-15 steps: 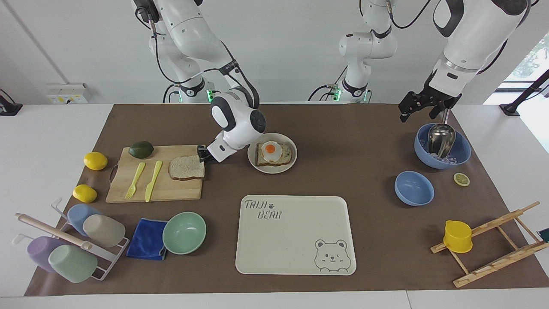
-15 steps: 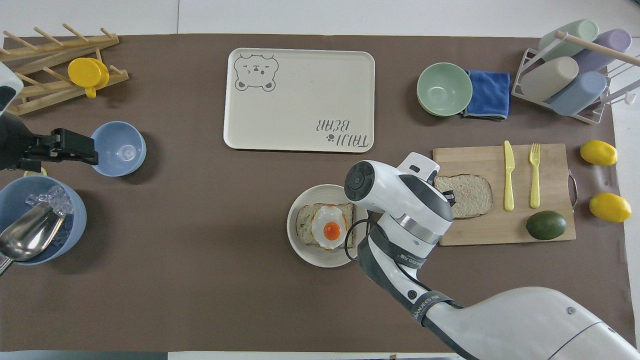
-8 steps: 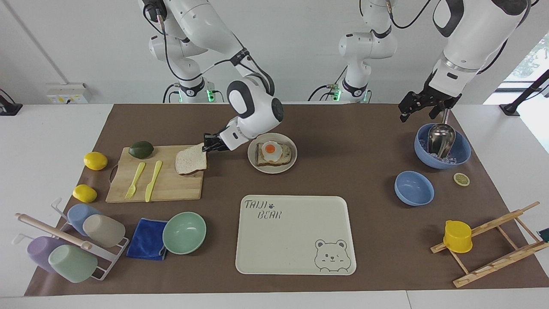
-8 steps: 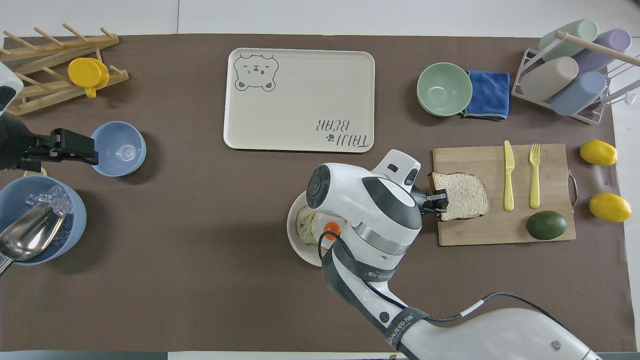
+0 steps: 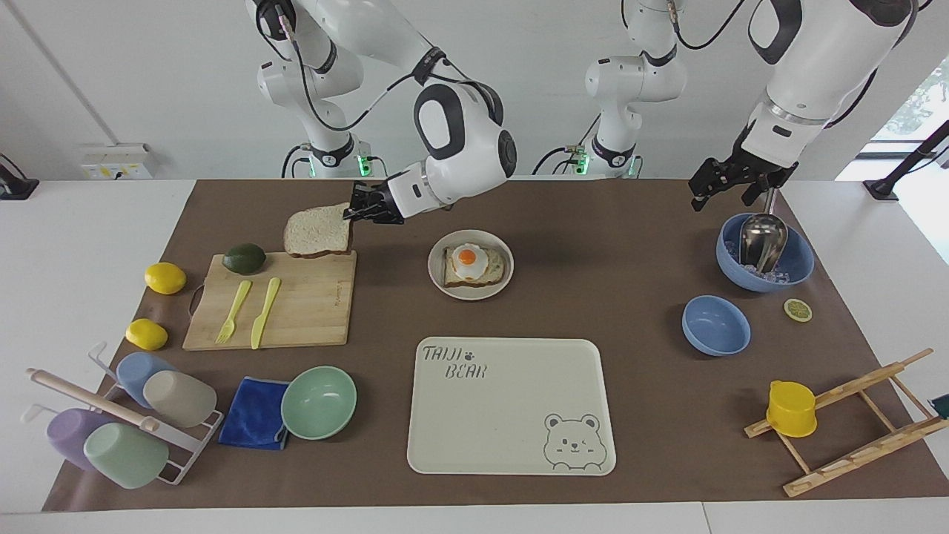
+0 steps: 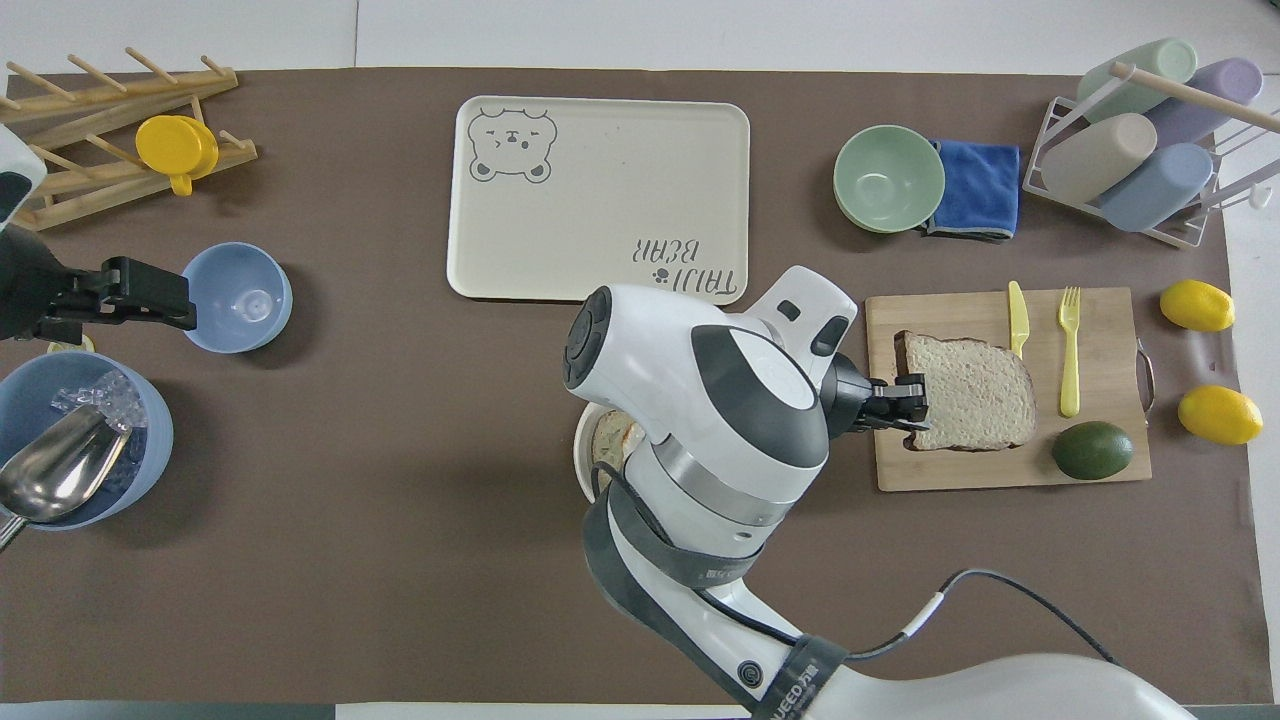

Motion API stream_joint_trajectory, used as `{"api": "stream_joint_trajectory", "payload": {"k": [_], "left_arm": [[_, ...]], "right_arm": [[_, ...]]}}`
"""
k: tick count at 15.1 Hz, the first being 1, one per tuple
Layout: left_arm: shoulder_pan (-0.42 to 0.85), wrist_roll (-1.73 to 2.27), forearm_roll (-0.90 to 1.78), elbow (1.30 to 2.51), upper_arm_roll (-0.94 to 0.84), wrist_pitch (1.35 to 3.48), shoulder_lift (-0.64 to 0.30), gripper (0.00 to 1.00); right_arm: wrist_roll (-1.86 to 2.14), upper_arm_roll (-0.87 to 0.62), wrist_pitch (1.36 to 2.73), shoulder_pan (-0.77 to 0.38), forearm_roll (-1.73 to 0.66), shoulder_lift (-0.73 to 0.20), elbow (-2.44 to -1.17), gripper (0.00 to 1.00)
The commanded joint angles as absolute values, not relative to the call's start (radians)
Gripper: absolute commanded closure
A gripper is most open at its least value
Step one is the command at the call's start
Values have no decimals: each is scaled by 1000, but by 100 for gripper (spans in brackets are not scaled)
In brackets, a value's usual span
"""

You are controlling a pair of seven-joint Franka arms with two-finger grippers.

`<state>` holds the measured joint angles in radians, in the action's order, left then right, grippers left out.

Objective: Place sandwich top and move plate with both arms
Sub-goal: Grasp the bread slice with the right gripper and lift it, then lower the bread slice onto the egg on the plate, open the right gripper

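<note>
My right gripper [image 5: 354, 208] is shut on one edge of the sandwich top [image 5: 317, 231], a speckled light-brown slice. It holds the slice tilted in the air over the wooden cutting board [image 5: 296, 311]; from overhead the gripper [image 6: 905, 402] and the slice [image 6: 975, 405] also lie over the board [image 6: 1000, 470]. The beige plate [image 5: 474, 294] sits on the mat beside the board and carries a toast slice with a fried egg [image 5: 471, 265]. Overhead, my right arm covers nearly all of the plate [image 6: 583, 452]. My left gripper [image 5: 723, 194] waits open and empty above the table by the ice bowl [image 5: 801, 267].
A yellow knife [image 5: 264, 311], fork [image 5: 233, 311] and avocado [image 5: 244, 258] lie on the board, with two lemons [image 5: 164, 278] beside it. The bear tray [image 5: 511, 408], mint bowl [image 5: 319, 402], blue cloth, cup rack, small blue bowl [image 5: 715, 325] and wooden rack are farther from the robots.
My right gripper closed on the slice's edge and lifted it off the board into the air, the wrist rising with it. The left arm has not moved.
</note>
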<state>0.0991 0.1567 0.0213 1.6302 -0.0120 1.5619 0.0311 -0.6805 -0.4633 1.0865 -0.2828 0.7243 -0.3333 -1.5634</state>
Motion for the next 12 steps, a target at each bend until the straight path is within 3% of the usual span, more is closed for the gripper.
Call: {"api": "stream_joint_trajectory", "payload": {"k": [1, 6, 12], "left_arm": [[100, 149, 29, 1649, -6, 1565, 51, 0], [100, 149, 29, 1649, -6, 1565, 51, 0], [100, 149, 29, 1649, -6, 1565, 51, 0]], "right_arm": [[-713, -580, 1034, -241, 747, -368, -1458, 100], [-784, -634, 1277, -207, 597, -405, -1442, 100], [-851, -641, 1416, -259, 558, -474, -1451, 100]]}}
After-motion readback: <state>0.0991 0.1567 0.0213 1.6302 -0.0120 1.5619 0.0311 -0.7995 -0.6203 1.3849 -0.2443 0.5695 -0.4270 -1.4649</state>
